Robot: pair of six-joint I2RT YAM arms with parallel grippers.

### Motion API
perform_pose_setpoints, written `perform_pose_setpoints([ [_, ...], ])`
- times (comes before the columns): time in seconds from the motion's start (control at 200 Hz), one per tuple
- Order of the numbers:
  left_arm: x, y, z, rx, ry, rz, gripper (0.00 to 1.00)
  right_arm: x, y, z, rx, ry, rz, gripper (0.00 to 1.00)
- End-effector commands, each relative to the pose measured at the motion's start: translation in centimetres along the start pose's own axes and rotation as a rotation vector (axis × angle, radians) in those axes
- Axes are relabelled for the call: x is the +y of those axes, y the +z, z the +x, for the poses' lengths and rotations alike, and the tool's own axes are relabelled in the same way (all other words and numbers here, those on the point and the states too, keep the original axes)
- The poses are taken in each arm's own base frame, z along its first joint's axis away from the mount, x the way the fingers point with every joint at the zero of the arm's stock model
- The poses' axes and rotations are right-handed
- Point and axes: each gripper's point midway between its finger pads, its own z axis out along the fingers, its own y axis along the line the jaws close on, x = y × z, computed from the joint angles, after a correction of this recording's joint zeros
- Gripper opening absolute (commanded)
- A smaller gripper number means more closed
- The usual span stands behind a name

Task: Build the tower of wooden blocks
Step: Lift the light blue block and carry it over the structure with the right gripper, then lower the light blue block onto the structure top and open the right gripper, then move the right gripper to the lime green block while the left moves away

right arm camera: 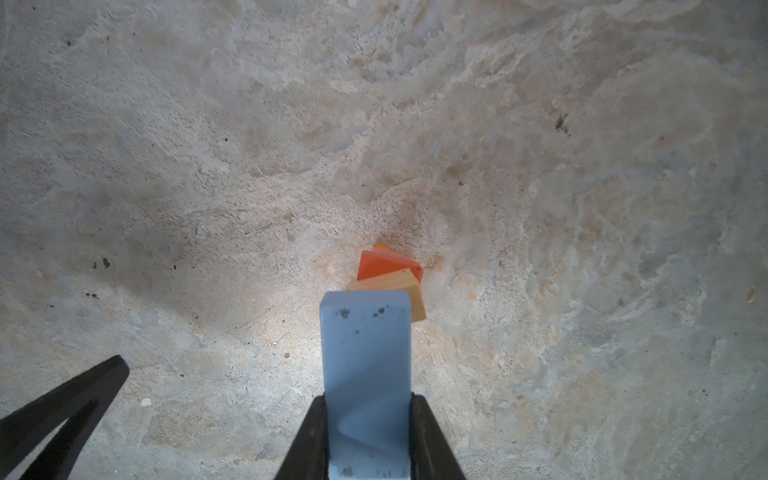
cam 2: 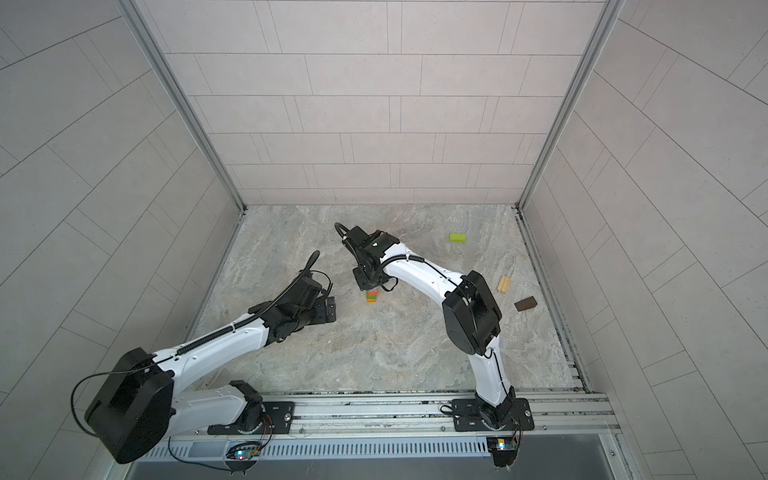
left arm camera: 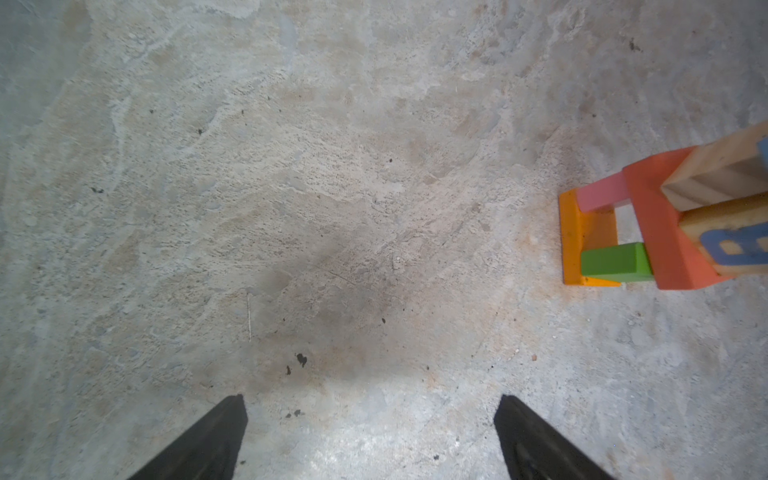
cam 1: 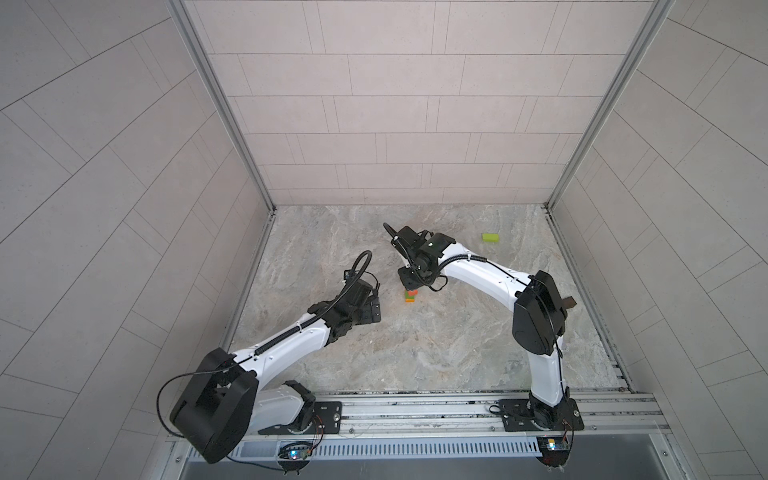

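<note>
The tower [cam 1: 411,296] [cam 2: 372,296] stands mid-floor. In the left wrist view it has an orange base [left arm camera: 582,237], a pink [left arm camera: 602,195] and a green brick [left arm camera: 615,264], a red-orange slab [left arm camera: 665,224] and tan lettered cubes [left arm camera: 719,174] on top. My right gripper [right arm camera: 368,415] [cam 1: 409,282] is shut on a light blue block [right arm camera: 366,353] right over the tower's top [right arm camera: 390,286]; contact cannot be told. My left gripper [left arm camera: 371,405] [cam 1: 376,311] hangs open and empty to the tower's left.
A lime block [cam 1: 491,237] [cam 2: 457,237] lies at the back right. A tan block [cam 2: 503,285] and a dark brown block [cam 2: 525,304] lie near the right wall beside the right arm's elbow. Tiled walls close three sides.
</note>
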Motion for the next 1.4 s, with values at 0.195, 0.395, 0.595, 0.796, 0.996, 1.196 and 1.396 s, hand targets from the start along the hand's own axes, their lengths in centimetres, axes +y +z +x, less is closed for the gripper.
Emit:
perform_pose_setpoints([
  [0.195, 0.3, 0.1, 0.2, 0.0, 0.007, -0.002, 1.0, 0.0, 0.2, 0.4, 0.021, -0.001, 0.016, 0.33],
  [0.395, 0.3, 0.1, 0.3, 0.0, 0.008, 0.002, 1.0, -0.2, 0.2, 0.6, 0.023, -0.006, 0.024, 0.5],
  [0.595, 0.2, 0.1, 0.3, -0.001, 0.008, 0.007, 1.0, -0.2, -0.3, 0.4, 0.001, -0.011, 0.015, 0.56],
  [0.796, 0.3, 0.0, 0.2, -0.004, 0.002, 0.013, 1.0, -0.4, -2.0, 0.1, -0.052, -0.025, 0.007, 0.62],
  [0.996, -0.2, -1.3, -0.7, -0.025, -0.023, 0.036, 1.0, -1.9, -4.9, 0.1, -0.136, -0.012, 0.006, 0.65],
  [1.196, -0.6, -3.7, -3.5, -0.107, -0.05, 0.041, 1.0, -6.4, -7.7, 0.3, -0.229, 0.088, 0.019, 0.68],
  [1.396, -2.1, -6.1, -7.9, -0.169, -0.039, 0.033, 1.0, -15.0, -7.8, -0.8, -0.315, 0.27, 0.089, 0.84],
])
